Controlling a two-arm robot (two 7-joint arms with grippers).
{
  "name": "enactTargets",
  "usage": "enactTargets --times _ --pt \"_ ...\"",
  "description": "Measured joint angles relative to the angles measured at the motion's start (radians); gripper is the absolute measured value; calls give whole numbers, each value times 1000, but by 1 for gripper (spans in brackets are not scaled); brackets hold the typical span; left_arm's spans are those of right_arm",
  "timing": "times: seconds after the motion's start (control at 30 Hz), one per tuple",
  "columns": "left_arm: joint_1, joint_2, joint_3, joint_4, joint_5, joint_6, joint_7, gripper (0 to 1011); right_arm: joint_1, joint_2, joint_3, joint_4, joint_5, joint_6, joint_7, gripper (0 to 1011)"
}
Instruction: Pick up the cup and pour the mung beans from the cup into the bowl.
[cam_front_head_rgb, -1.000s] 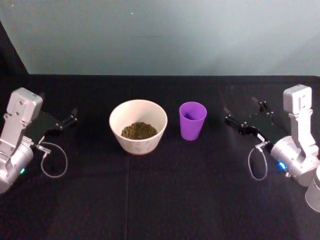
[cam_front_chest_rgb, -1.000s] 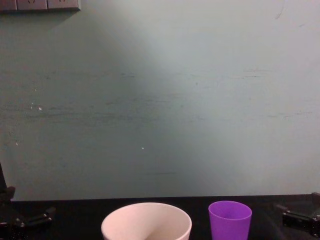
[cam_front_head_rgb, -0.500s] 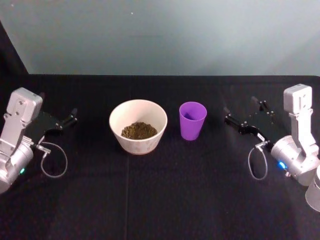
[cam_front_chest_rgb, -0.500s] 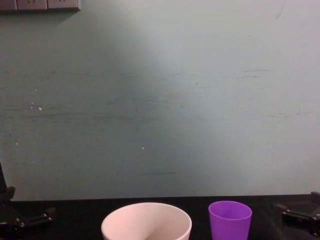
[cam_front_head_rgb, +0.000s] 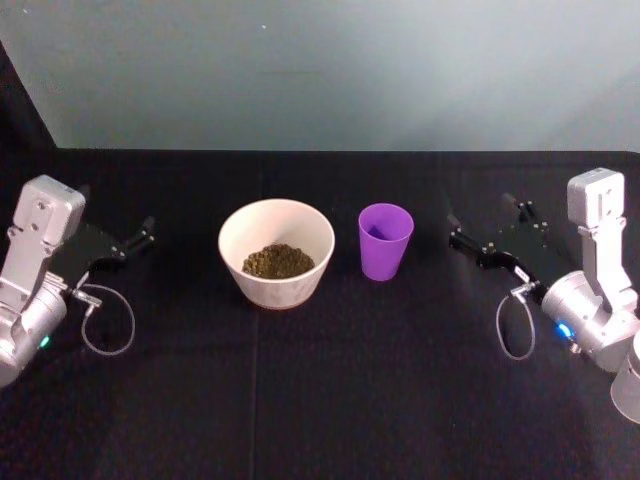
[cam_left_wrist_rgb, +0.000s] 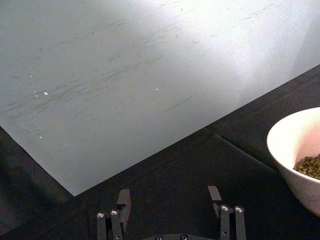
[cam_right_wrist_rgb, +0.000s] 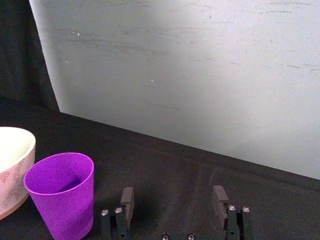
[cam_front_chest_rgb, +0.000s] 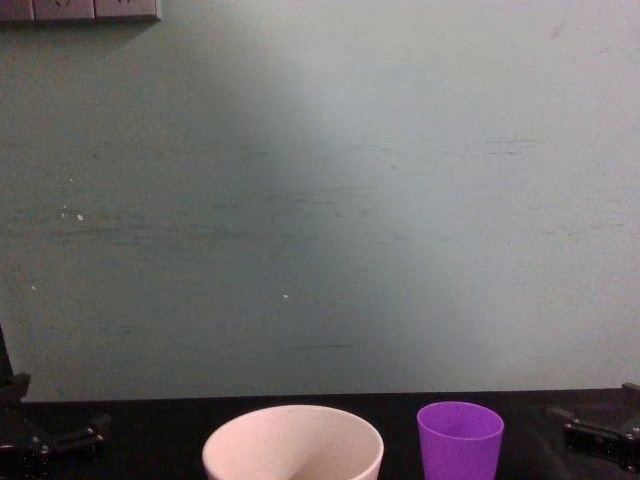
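The purple cup (cam_front_head_rgb: 385, 241) stands upright on the black table, just right of the cream bowl (cam_front_head_rgb: 243, 228). A heap of mung beans (cam_front_head_rgb: 278, 261) lies in the bowl; inside the cup I see purple wall and shadow. My right gripper (cam_front_head_rgb: 482, 214) hovers open to the right of the cup, apart from it, fingers pointing past it toward the wall. In the right wrist view the cup (cam_right_wrist_rgb: 60, 192) sits off to one side of the open right gripper (cam_right_wrist_rgb: 173, 196). My left gripper (cam_front_head_rgb: 118, 216) stays open at the table's left, well away from the bowl (cam_left_wrist_rgb: 285, 135).
A black cloth (cam_front_head_rgb: 330, 390) covers the table, and a pale green wall (cam_front_head_rgb: 320, 70) stands behind it. Loose cable loops (cam_front_head_rgb: 105, 325) (cam_front_head_rgb: 515, 325) hang by the left wrist and the right wrist. A dark curtain edge (cam_front_head_rgb: 15, 100) is at the far left.
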Motion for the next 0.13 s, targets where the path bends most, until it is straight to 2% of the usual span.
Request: enactTargets --times 0.13 --pt "0 0 0 0 0 0 0 1000 0 0 0 0 0 0 0 1003"
